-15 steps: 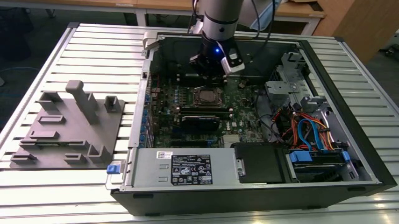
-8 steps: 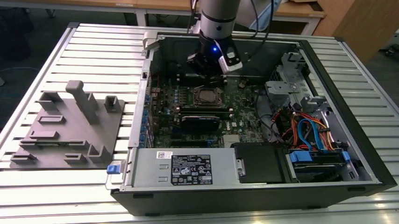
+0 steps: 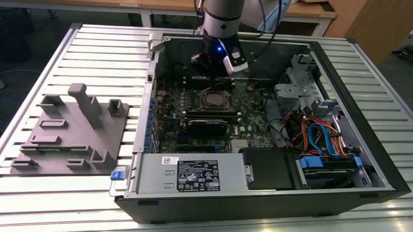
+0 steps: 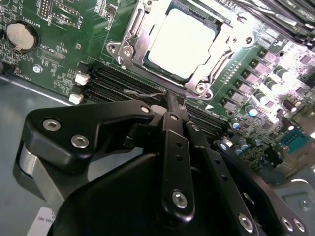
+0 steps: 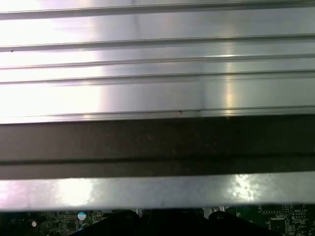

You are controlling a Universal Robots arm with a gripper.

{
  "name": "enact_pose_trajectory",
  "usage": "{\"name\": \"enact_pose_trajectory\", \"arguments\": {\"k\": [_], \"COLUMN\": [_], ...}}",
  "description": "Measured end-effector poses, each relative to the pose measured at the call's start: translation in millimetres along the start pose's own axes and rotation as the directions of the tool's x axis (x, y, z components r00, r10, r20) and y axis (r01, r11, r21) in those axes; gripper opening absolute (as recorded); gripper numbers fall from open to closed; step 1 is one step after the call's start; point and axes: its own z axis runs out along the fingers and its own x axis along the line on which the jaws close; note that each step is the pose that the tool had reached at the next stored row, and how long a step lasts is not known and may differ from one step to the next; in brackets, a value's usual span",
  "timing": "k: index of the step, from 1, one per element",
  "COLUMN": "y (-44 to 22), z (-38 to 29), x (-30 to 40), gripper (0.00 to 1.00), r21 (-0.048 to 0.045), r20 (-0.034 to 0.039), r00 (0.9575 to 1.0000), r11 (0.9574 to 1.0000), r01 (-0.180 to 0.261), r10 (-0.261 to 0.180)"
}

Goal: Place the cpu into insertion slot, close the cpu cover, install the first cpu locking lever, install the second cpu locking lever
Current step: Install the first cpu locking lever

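The gripper (image 3: 216, 79) hangs inside the open computer case (image 3: 361, 145), low over the green board (image 3: 193, 113), just behind the insertion slot (image 3: 215, 100). In the second wrist view the fingers (image 4: 173, 109) stand pressed together with no gap, their tips on a thin wire lever (image 4: 142, 92) at the near edge of the slot, beside the long black card slots (image 4: 106, 81). Just beyond the tips the cpu (image 4: 181, 43) lies flat in the slot, and the cpu cover (image 4: 133, 37) lies down around it as a silvery frame.

The exterior view shows the surroundings: a black module (image 3: 206, 126) in front of the slot, the power supply box (image 3: 187, 173) at the near wall, coloured cables (image 3: 322, 135) toward the exterior view's right, and a grey fixture plate (image 3: 67, 140) on the slatted table (image 3: 96, 43) outside the case. The case's back wall stands close behind the arm.

The first wrist view shows ribbed metal slats (image 5: 157, 73) and a dark band (image 5: 157, 142).
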Motion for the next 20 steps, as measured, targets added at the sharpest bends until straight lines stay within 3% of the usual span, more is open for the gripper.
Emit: {"name": "enact_pose_trajectory", "arguments": {"k": [9,15,20], "y": [1.6,1.9,2.0], "z": [-1.7,-1.7,-1.7], "x": [-0.7,-3.7,-5.7], "gripper": [0.1,0.1,0.1], "r21": [-0.0002,-0.0129,-0.0138], "r20": [-0.0001,-0.0008,-0.0009], "r00": [1.0,1.0,1.0], "r11": [1.0,0.9999,0.9999], "r01": [0.0,0.0,0.0], "r10": [0.0,0.0,0.0]}}
